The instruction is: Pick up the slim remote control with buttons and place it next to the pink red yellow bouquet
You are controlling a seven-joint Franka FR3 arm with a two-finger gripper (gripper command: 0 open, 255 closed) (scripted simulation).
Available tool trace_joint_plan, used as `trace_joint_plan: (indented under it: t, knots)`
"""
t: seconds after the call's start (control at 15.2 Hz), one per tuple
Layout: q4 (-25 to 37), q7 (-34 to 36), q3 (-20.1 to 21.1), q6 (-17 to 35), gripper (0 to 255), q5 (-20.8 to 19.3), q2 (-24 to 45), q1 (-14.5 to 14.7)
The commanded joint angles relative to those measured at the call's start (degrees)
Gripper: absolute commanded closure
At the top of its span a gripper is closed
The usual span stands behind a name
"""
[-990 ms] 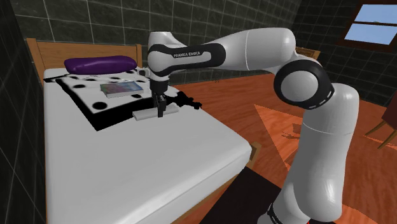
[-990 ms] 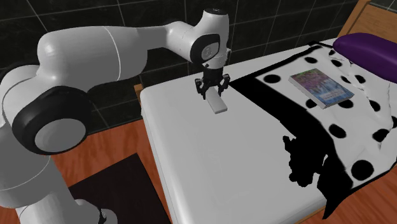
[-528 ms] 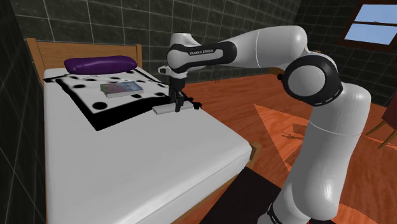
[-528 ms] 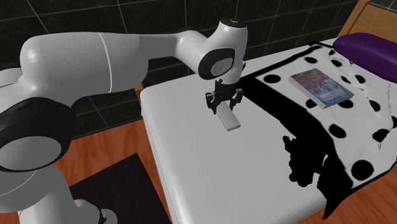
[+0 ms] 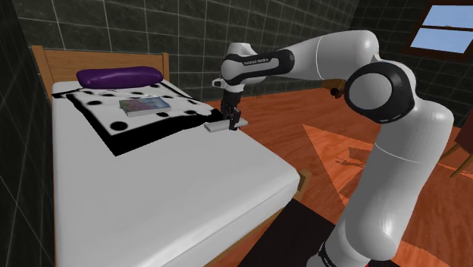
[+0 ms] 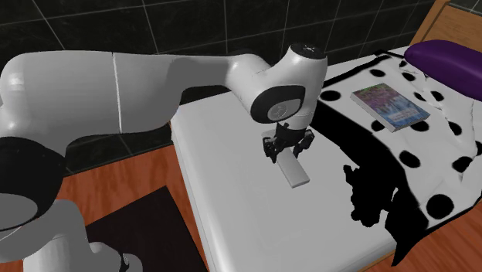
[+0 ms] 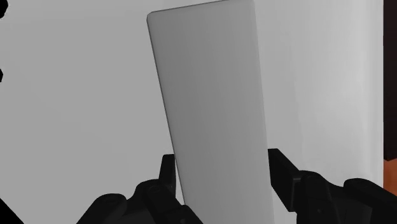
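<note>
One step done: gripper (image 6: 287, 148) is clamped on one end of the remote (image 6: 294, 172), a plain grey slab, with fingers (image 7: 167, 173) pinching its long edges. It sits low over the white mattress (image 5: 151, 197) near the bed's edge; can't tell if it clears the sheet. I read this as the transport leg. Next: lift, swing to the flowery-covered flat item (image 6: 390, 107) on the spotted blanket (image 6: 347, 139) — my guess for the bouquet — and set down beside it.

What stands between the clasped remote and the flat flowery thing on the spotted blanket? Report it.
Nothing visible. The gripper clasps the plain grey remote over the white bed. Between it and the flat flowery-covered thing there is only the spotted blanket, lying flat. The purple pillow sits beyond.
</note>
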Motion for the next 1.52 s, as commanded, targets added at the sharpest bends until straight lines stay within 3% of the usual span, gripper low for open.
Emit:
trace_joint_plan:
  t: [0.0, 0.07, 1.45]
  knots:
    - [0.45, -2.99, -1.23, -0.02, 255, 0.27, 0.39, -1.59]
    - [0.48, -5.18, -2.16, -0.03, 255, 0.44, 0.43, -2.81]
    - [-9.68, -6.02, -1.94, 14.99, 255, 1.72, 5.40, -3.01]
